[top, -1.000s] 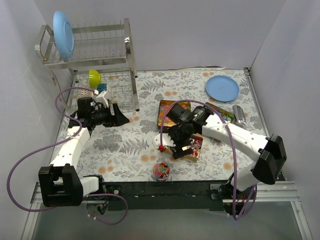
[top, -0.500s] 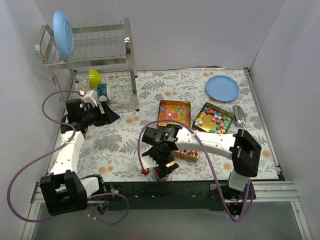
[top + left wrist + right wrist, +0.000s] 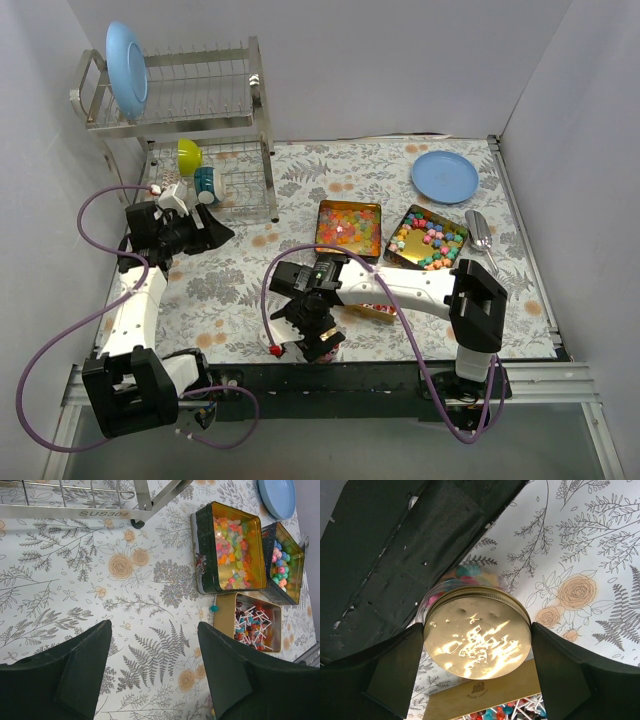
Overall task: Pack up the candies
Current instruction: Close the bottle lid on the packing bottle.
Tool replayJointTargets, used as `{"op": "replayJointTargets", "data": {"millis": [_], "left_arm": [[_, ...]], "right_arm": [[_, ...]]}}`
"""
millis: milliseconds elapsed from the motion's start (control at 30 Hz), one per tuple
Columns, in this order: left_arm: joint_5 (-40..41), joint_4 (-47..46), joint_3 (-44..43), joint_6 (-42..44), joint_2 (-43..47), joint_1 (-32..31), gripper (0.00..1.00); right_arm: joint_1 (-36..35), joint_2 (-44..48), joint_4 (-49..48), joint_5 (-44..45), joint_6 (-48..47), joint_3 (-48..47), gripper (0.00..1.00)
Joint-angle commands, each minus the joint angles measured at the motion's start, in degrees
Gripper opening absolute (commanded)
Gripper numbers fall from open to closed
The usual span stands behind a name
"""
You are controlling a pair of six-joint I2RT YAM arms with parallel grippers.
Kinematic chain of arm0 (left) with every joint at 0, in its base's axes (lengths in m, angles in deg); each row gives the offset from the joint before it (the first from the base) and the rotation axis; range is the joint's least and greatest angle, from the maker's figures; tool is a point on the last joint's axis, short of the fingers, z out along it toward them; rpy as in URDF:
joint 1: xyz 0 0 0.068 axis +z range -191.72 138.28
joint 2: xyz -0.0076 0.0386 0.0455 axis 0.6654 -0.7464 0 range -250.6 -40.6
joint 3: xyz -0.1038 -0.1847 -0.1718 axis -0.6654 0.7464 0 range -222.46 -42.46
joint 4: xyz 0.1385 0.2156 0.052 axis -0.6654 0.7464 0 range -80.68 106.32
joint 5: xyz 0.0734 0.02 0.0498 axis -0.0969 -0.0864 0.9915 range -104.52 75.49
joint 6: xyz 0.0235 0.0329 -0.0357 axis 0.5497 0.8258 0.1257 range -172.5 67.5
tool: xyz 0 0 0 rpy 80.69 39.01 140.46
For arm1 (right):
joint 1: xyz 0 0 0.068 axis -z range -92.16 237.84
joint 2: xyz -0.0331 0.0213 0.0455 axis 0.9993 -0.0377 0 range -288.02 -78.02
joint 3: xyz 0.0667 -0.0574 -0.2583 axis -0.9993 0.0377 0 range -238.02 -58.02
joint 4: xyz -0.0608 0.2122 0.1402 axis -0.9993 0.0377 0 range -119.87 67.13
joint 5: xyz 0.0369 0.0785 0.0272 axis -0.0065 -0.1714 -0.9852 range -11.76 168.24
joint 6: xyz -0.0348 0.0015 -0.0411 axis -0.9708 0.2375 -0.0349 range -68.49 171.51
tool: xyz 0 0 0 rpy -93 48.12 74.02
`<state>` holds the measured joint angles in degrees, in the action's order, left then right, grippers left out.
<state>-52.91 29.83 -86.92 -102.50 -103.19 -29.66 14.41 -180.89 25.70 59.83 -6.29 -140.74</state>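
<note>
Table (image 3: 250, 290), floral-print cloth.
- Far left: two-tier wire dish rack (image 3: 268, 185).
- Far right: blue plate (image 3: 444, 176).
- Right: silver scoop (image 3: 479, 231).
- Centre to right: three open gold tins of sweets close together, the far-left tin (image 3: 200, 555), the far-right tin (image 3: 298, 567) and the near tin (image 3: 226, 617).
- Just left of the near tin: loose teal sweet (image 3: 214, 608).
- Near edge: gold-lidded glass jar (image 3: 477, 639).

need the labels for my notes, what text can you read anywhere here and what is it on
"SUS304": stamped on the lower steel bar of the dish rack, left wrist view.
Small printed mark on the side of the gold tin, right wrist view: too small to read.
No other text shows.
</note>
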Motion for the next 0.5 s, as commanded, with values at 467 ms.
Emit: {"op": "replayJointTargets", "data": {"millis": [467], "left_arm": [[-2.9, -2.5, 1.8, -1.7, 1.9, 0.8, 0.69]], "right_arm": [[-1.8, 2.8, 0.9, 0.1, 1.5, 3.7, 0.82]]}}
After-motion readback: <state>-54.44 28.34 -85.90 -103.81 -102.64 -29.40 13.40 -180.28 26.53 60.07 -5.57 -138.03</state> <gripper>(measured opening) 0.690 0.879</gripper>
